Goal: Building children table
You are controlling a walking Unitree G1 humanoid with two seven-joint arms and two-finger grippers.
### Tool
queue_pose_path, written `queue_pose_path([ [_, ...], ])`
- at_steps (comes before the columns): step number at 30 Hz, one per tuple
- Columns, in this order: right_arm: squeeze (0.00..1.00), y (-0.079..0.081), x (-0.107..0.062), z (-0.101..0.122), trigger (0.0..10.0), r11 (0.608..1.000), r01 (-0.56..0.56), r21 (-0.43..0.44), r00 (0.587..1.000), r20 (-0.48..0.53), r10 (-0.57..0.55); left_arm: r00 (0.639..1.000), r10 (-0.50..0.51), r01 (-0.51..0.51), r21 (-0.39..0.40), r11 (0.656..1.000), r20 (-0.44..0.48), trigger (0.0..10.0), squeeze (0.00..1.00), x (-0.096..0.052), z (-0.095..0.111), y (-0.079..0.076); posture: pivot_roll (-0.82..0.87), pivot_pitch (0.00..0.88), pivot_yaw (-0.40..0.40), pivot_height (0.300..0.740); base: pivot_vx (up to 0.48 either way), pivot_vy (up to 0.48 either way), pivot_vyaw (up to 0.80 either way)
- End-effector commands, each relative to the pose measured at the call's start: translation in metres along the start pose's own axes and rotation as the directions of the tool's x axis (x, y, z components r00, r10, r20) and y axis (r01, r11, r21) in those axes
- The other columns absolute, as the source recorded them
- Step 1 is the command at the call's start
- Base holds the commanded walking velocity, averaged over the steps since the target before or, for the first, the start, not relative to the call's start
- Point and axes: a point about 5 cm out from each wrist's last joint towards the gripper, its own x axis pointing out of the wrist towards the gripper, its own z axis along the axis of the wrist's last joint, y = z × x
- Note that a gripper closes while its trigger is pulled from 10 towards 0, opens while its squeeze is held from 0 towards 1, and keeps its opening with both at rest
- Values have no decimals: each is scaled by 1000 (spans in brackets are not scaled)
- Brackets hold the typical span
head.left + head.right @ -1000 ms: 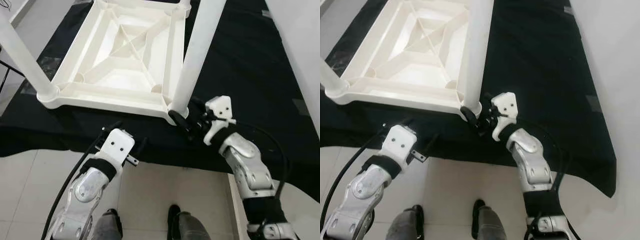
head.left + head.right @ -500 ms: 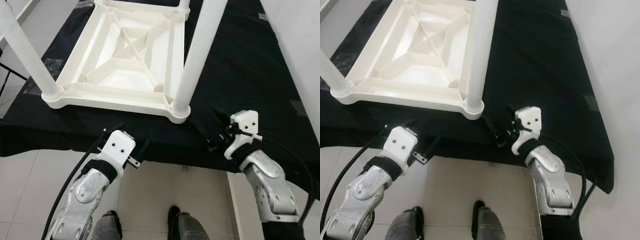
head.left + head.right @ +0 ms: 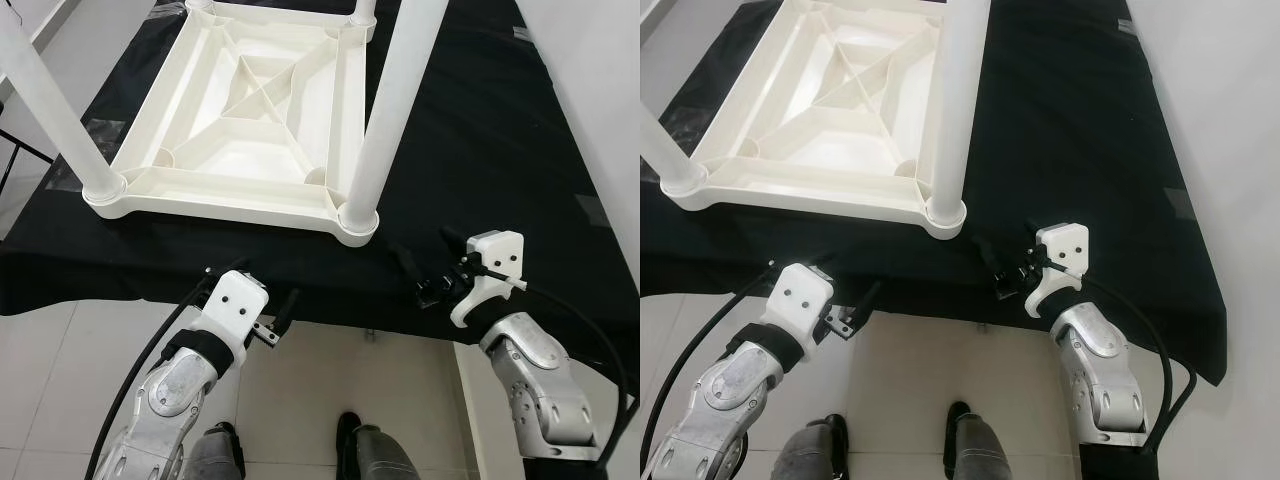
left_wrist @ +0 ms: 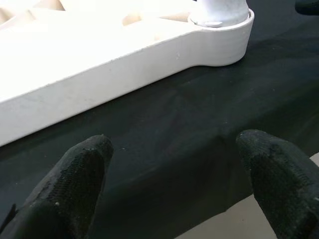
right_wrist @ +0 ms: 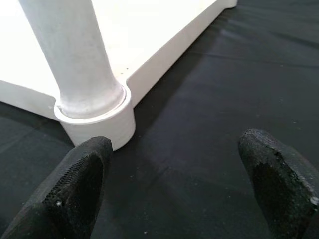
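Observation:
A white plastic children's table (image 3: 240, 195) lies upside down on the black cloth (image 3: 480, 130). Its ribbed underside faces up. White legs stand in its corners: the near-right leg (image 3: 385, 120), the near-left leg (image 3: 55, 110) and a far leg (image 3: 363, 12). My right gripper (image 3: 425, 250) is open over the cloth, a little right of the near-right leg's socket (image 5: 94, 112) and apart from it. My left gripper (image 3: 262, 290) is open at the cloth's front edge, facing the table's near rim (image 4: 99, 74). Neither holds anything.
The cloth-covered surface ends at its front edge (image 3: 330, 305), with light tiled floor (image 3: 300, 390) and my feet (image 3: 360, 445) below. A white wall (image 3: 600, 90) runs along the right. Thin black bars (image 3: 15, 140) stand at the left.
My right gripper has drawn back from the base of the near-right leg, moving right and toward the cloth's front edge. The left arm has sunk slightly.

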Motion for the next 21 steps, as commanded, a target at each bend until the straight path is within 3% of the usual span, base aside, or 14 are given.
queue_pose_path([
  [1, 0, -4, -5, -3, 10000, 1000, 24, 6, 1000, -12, -24, 999, -10, 10, -11, 1000, -38, 10000, 0, -1, -7, 0, 21, 241, -77, 740, 0, 480, 0],
  [5, 0, -5, -7, -8, 10000, 999, 49, -2, 997, -58, -49, 999, -19, 19, 2, 1000, -30, 10000, 0, 1, -7, -1, 20, 236, -73, 740, 0, 480, 0],
  [7, 0, -4, -8, -9, 10000, 999, 51, 7, 996, -73, -51, 1000, -17, 16, -8, 1000, -22, 10000, 0, 1, -6, 0, 21, 231, -71, 740, 0, 480, -800],
  [12, 0, 2, -5, -13, 10000, 999, 44, 25, 997, -72, -42, 1000, -22, 22, 13, 1000, -11, 10000, 0, 3, -6, 0, 32, 223, -67, 740, 0, 0, -800],
  [21, 0, -2, -2, -12, 10000, 998, 55, 12, 996, -72, -54, 1000, -14, 14, 27, 1000, -1, 10000, 0, 3, -5, 2, 37, 219, -73, 740, 0, 0, -800],
])
